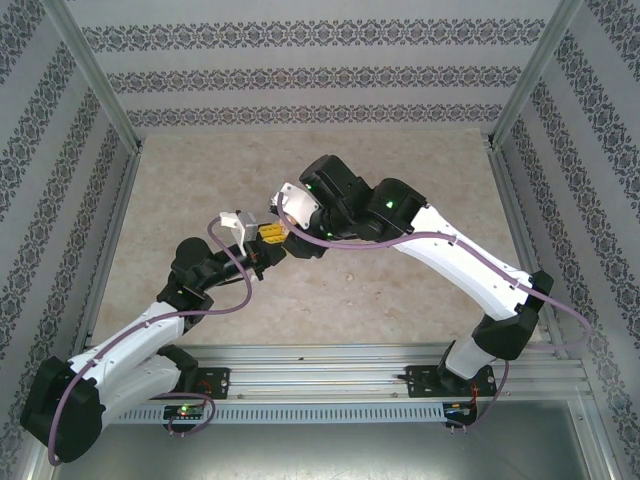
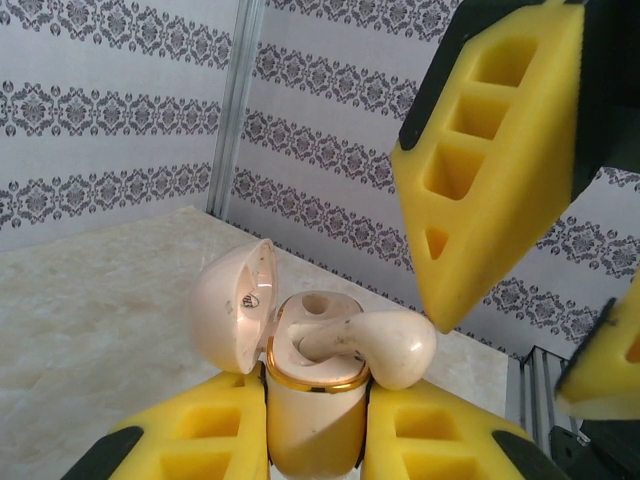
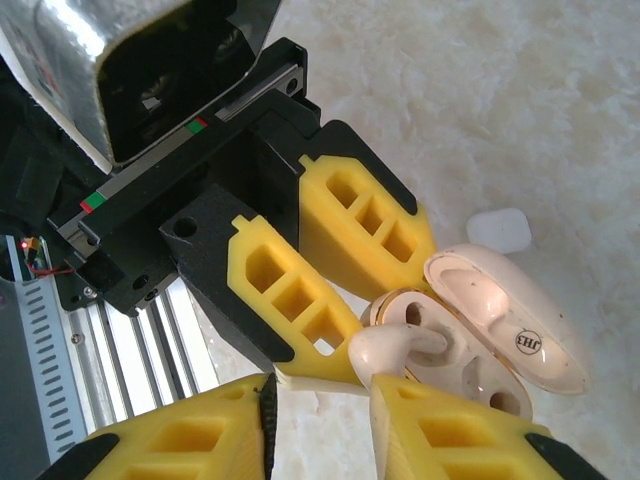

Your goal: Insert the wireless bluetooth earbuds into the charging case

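left gripper [image 2: 315,400] clamps the glossy charging case [image 2: 315,430] low on its body, earbud [image 2: 385,345] lies crooked across the open top, right gripper [image 3: 322,395] part-open beside it; looks light and slippery, I'd pinch its bulb gently.

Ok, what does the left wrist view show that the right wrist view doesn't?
Left wrist adds the patterned wall and its metal post behind the charging case. Right wrist adds a small white piece lying on the table beyond the case, and the aluminium rail. Both show the open case clamped in the left gripper, an earbud lying across its opening, and the right gripper close by.
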You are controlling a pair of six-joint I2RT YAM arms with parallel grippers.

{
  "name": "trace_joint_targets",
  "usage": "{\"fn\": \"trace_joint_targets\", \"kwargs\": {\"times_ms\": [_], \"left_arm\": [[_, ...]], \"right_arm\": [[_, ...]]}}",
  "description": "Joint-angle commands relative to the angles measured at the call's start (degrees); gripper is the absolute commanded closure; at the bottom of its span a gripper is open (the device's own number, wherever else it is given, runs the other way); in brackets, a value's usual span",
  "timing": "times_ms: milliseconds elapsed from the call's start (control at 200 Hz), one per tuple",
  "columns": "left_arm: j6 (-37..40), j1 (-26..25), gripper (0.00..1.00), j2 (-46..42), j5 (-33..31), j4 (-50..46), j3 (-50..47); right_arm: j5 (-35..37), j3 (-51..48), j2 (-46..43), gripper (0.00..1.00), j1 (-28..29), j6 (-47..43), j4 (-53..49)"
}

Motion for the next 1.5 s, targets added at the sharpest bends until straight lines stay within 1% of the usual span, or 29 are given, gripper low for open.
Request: {"fn": "trace_joint_targets", "kwargs": {"times_ms": [0,300,779,959,1049,1209,1499], "left_arm": [[-1.02,-0.66,1.0,-0.81,1.99,0.48,1.73],[-1.16,-0.67,1.0,-0.85,2.3,0.56,1.73],[-1.06,-0.67,1.0,-1.15,2.64,0.31,1.58],[-0.56,-0.67,1.0,-1.57,2.72,-0.23,1.57],[-0.36,-0.7,1.0,-1.6,2.57,-0.57,1.52],[0.15,-0.67,1.0,-1.85,2.4,-1.19,1.51],[3.17,-0.67,1.0,-1.73,1.92,-2.87,1.57]], "right_arm": [[1.18,1.55,1.22,0.67,-0.32,-0.96,-0.7],[3.18,1.59,1.96,0.71,-0.31,-1.86,-0.61],[2.8,1.43,2.31,0.7,-0.58,-1.74,-0.42],[2.17,1.29,2.22,0.75,-1.21,-0.78,0.01],[1.71,1.0,1.9,0.76,-1.52,-0.21,0.27],[0.32,0.87,0.96,0.76,-2.21,2.38,1.0],[1.09,-1.01,-2.14,0.75,-2.34,10.08,4.51]]}}
